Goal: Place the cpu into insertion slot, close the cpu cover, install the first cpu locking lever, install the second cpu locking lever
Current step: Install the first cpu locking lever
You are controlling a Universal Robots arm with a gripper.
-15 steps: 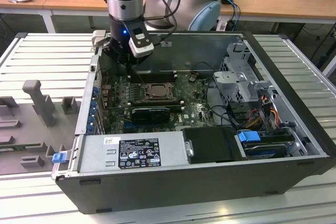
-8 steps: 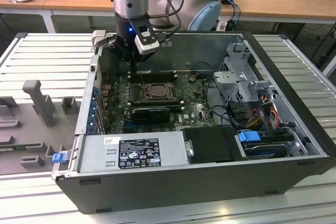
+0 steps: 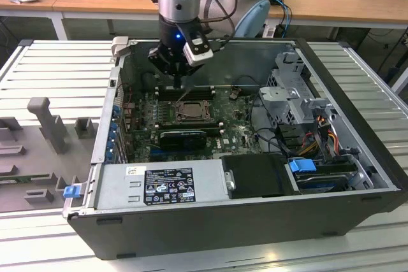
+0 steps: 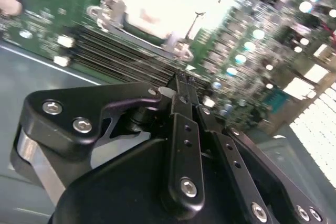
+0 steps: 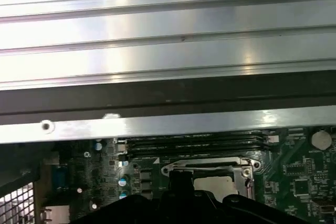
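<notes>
silver metal rims the slot (image 3: 190,110), which sits in the middle of the green board (image 3: 239,133) inside the open case (image 3: 357,176). your claw (image 3: 180,82) hangs right over the far edge of the slot, just above the board. in the second wrist view its black fingers (image 4: 181,124) are pressed close together, and nothing shows between them. the claw (image 4: 182,80) tips point at the long black memory slots (image 4: 126,59) just beside the slot (image 4: 152,9).

in that same view a pale square, the cpu (image 4: 149,6), lies flat in the slot, bright under the light. the cover (image 4: 173,38) looks like a thin silver frame lying around it. in the first wrist view you see the cover (image 5: 210,167) as a silver frame with the pale cpu (image 5: 218,184) in its middle, and the memory slots (image 5: 194,141) run just past it. you cannot tell from here where the levers sit.

in the exterior view a black card (image 3: 183,138) lies on the near side of the slot. a grey box (image 3: 159,184) with a sticker fills the near edge of the case. blue clips (image 3: 302,165) and coloured wires (image 3: 322,133) sit at the exterior view's right. the case rests on a ribbed metal table (image 3: 57,68).
</notes>
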